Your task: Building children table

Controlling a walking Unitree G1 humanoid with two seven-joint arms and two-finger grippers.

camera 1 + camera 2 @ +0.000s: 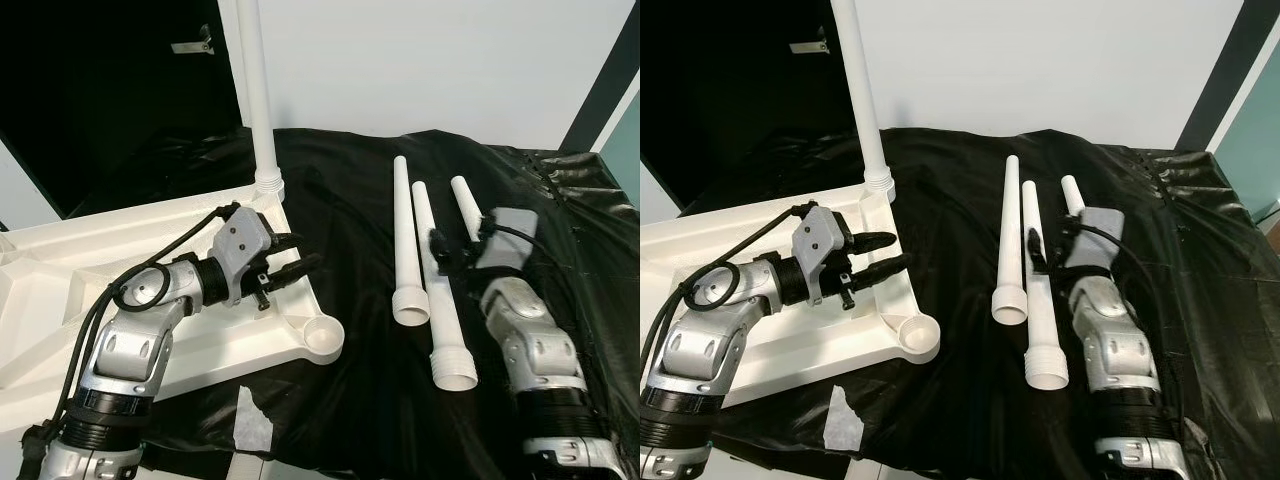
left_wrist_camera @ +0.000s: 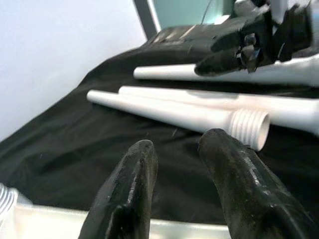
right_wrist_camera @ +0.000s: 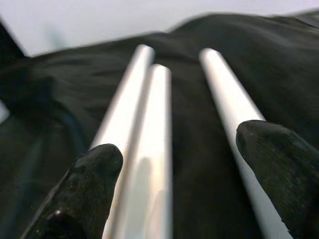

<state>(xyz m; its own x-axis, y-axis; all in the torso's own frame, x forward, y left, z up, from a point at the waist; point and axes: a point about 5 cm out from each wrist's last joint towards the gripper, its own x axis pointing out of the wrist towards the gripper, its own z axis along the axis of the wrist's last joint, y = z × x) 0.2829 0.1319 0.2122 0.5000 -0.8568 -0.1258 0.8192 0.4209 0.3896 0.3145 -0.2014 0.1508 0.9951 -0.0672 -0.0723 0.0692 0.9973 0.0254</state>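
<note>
The white tabletop [image 1: 60,260] lies upside down at the left of the black cloth. One white leg [image 1: 255,90] stands upright in its far corner. The near corner socket [image 1: 322,337] holds nothing. Three loose white legs lie side by side to the right: a left leg [image 1: 405,240], a middle leg [image 1: 440,310] and a right leg [image 1: 465,205] partly hidden under my right arm. My left gripper [image 1: 300,255] hovers open over the tabletop's right edge, pointing at the legs. My right gripper [image 3: 184,154] is open, low over the middle and right legs, fingers spread to either side.
Black cloth [image 1: 350,230] covers the work surface up to a white wall behind. A scrap of white tape [image 1: 253,420] lies on the cloth near the front edge. A dark opening is at the back left and a teal panel [image 1: 625,140] at the far right.
</note>
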